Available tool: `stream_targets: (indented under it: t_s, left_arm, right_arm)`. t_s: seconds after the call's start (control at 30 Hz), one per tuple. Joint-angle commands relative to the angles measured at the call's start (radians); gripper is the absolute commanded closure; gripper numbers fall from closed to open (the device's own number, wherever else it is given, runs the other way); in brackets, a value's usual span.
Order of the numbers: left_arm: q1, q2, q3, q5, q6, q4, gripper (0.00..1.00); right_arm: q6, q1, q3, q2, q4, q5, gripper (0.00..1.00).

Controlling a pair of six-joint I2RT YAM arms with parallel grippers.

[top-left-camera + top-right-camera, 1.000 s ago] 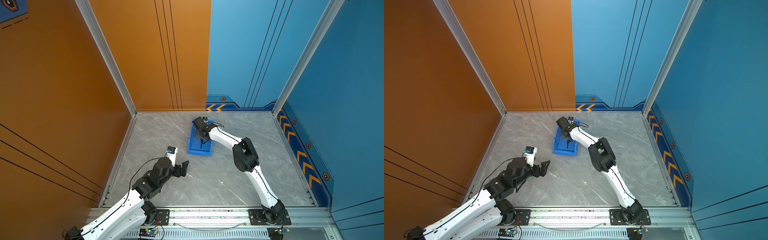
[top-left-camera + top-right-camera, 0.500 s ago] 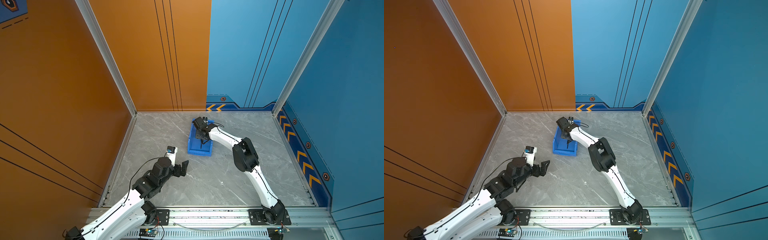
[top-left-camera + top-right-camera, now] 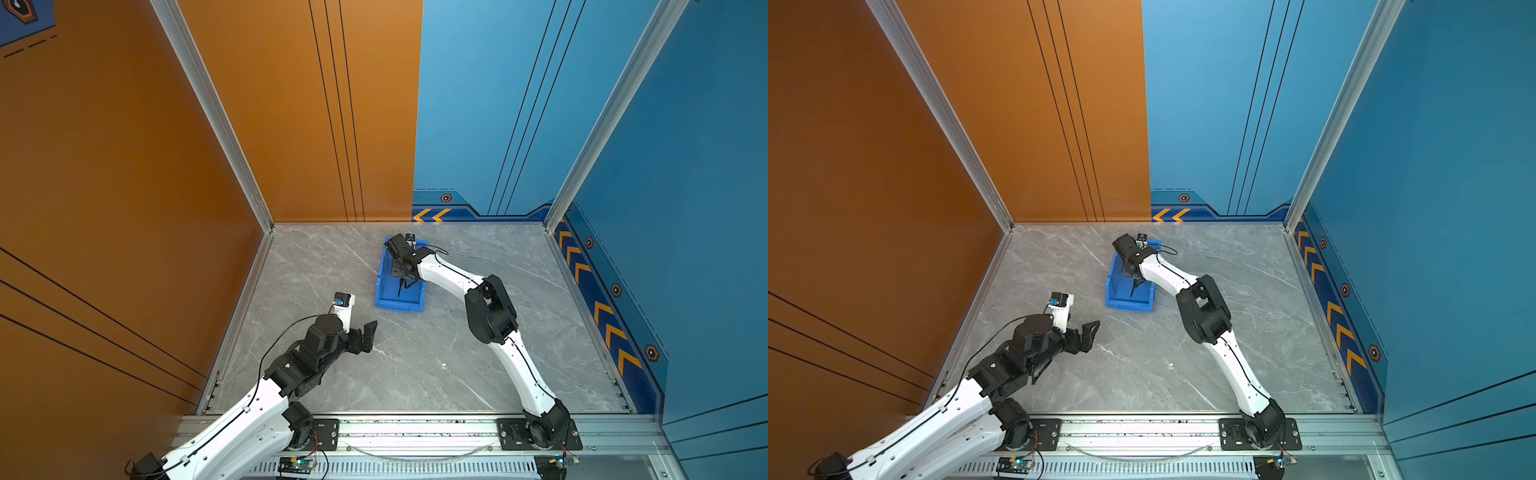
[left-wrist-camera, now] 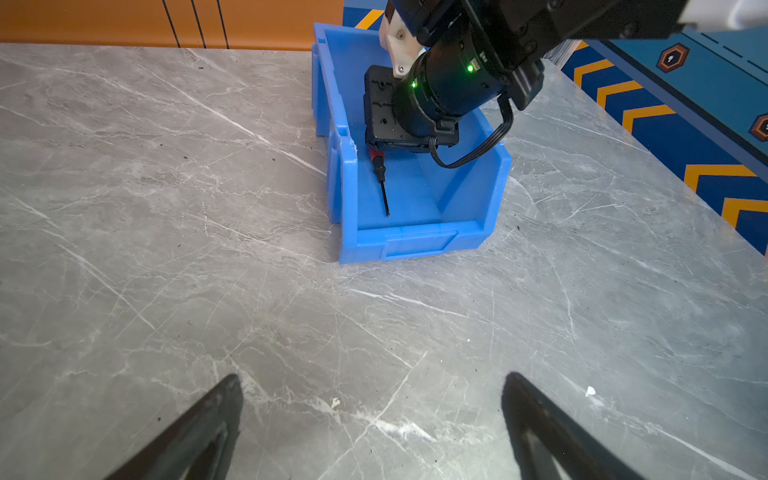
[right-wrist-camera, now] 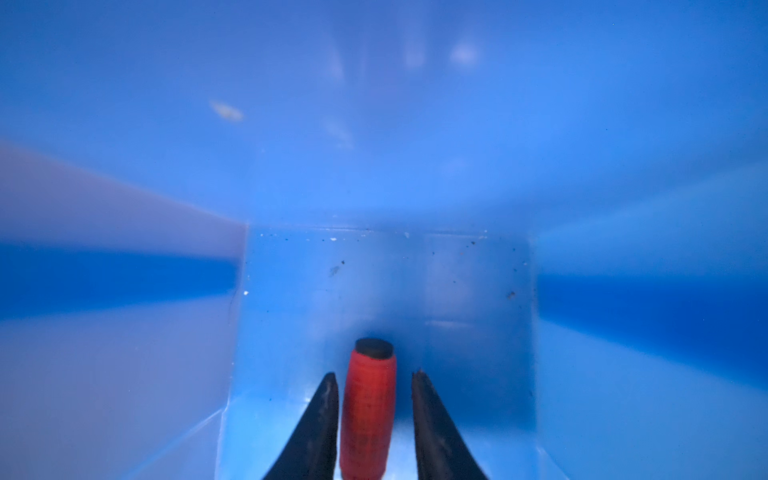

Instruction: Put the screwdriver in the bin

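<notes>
The screwdriver [image 4: 379, 168] is inside the bin [image 4: 415, 245], about midway between the long walls. Its long axis runs along the bin's length. The red handle sits up at the right hand [image 5: 375, 373], and the thin dark shaft slants down with its tip toward the lower short wall (whether the tip touches the bin floor cannot be told). In a top view the screwdriver [image 3: 399, 291] shows only as a thin dark line just beyond the right hand [image 3: 404, 283]. That hand reaches down into the bin with its fingers [image 5: 430, 415] parted a little. The handle lies between them with a clear gap on one side and at most a light touch on the other, so the grip is released. The left hand [image 4: 372, 378] hovers over the bare table [image 4: 166, 249], well apart from the bin, spread wide and holding nothing.
</notes>
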Motion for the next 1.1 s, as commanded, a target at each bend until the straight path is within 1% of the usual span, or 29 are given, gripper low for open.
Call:
stream_targets:
  t_s: [0.0,0.13,0.37,0.57,0.63,0.9,1.07]
  left_arm:
    - [0.009,-0.008,-0.011,0.018,0.002,0.020,0.02]
    - [0.009,-0.008,-0.010,0.018,0.003,0.019,0.02]
    - [0.008,-0.017,-0.008,0.015,0.004,0.014,0.02]
    - [0.007,-0.027,0.009,-0.010,0.009,-0.012,0.02]
    - [0.009,-0.027,0.014,-0.019,0.010,-0.050,0.02]
    - [0.009,-0.018,0.052,-0.046,0.038,-0.099,0.02]
    - [0.009,-0.016,0.055,-0.065,0.038,-0.112,0.02]
  right_arm:
    - [-0.017,0.004,0.006,-0.008,-0.026,0.047,0.65]
    - [-0.035,0.009,0.006,-0.021,-0.020,0.053,0.62]
    - [-0.069,0.020,0.002,-0.056,-0.013,0.064,0.51]
    - [-0.075,0.024,-0.059,-0.129,0.008,0.073,0.49]
    - [-0.078,0.026,-0.083,-0.160,0.013,0.078,0.48]
    - [-0.102,0.033,-0.283,-0.365,0.073,0.105,0.48]
    - [-0.147,0.033,-0.442,-0.532,0.101,0.131,0.44]
